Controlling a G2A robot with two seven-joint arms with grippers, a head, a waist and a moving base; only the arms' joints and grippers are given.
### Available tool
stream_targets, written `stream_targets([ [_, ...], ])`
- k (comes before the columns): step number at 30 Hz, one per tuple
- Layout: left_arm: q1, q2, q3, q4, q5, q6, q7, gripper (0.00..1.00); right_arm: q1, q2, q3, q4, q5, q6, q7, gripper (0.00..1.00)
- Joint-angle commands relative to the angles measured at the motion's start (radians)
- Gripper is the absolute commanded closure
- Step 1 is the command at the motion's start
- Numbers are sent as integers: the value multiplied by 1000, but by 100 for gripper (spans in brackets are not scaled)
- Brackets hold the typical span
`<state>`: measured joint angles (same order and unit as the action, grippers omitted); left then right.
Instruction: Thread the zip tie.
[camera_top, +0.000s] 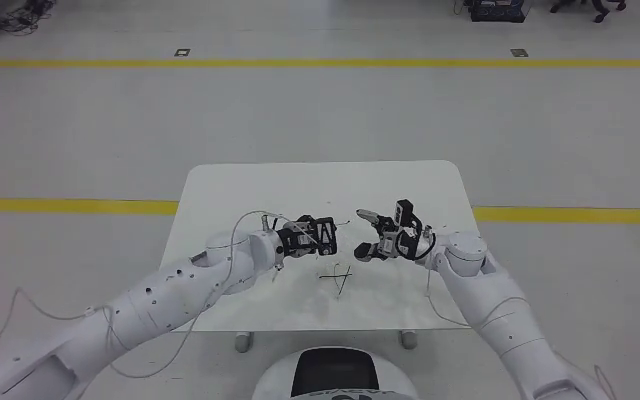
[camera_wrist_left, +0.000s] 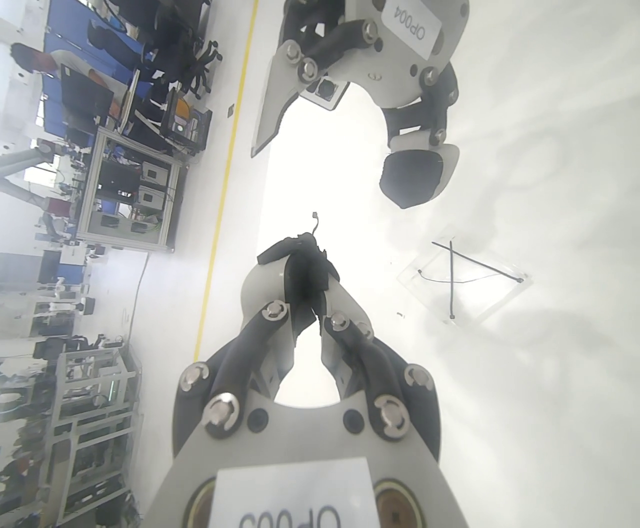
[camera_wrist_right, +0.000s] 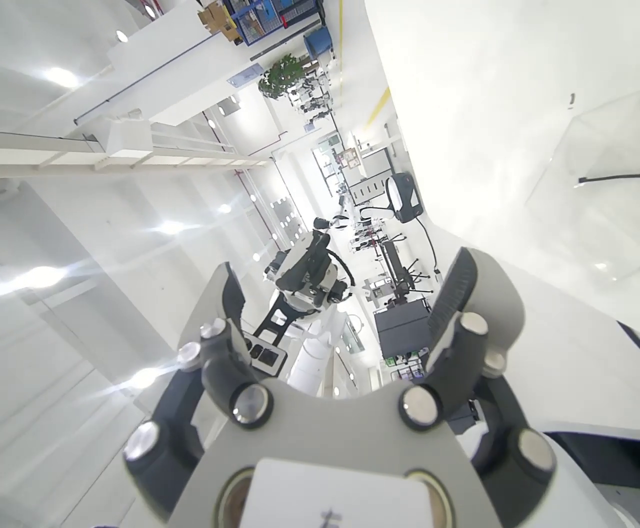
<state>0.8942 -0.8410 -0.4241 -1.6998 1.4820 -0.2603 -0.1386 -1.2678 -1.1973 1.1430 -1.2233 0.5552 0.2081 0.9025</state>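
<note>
My left gripper (camera_wrist_left: 305, 255) is shut on a thin black zip tie (camera_wrist_left: 315, 222), whose short end with its small head sticks out past the fingertips. It hovers above the middle of the white table (camera_top: 250, 200). My right gripper (camera_wrist_left: 330, 172) faces it a short way off, open and holding nothing. In the top view the left gripper (camera_top: 333, 235) and the right gripper (camera_top: 362, 233) point at each other tip to tip. From the right wrist view, the right gripper (camera_wrist_right: 345, 270) has its ribbed pads (camera_wrist_right: 450, 290) spread wide apart.
Three spare black zip ties (camera_wrist_left: 465, 272) (camera_top: 338, 277) lie crossed on a clear square tray (camera_wrist_left: 420, 295) on the table, below and nearer the front edge than the grippers. One of the ties (camera_wrist_right: 610, 177) is also seen from the right wrist.
</note>
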Motion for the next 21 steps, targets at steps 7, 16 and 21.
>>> stream_targets([
  [7, 4, 1, -6, -1, 2, -1, 3, 100, 1, 0, 0, 1, 1, 1, 1, 0],
  [16, 27, -12, -85, 53, -392, -56, -93, 100, -18, 8, 17, -27, -43, -57, -19, 0],
  [21, 31, -20, -110, 78, -614, -80, -184, 100, -28, 19, 42, -31, -82, -107, -1, 0],
])
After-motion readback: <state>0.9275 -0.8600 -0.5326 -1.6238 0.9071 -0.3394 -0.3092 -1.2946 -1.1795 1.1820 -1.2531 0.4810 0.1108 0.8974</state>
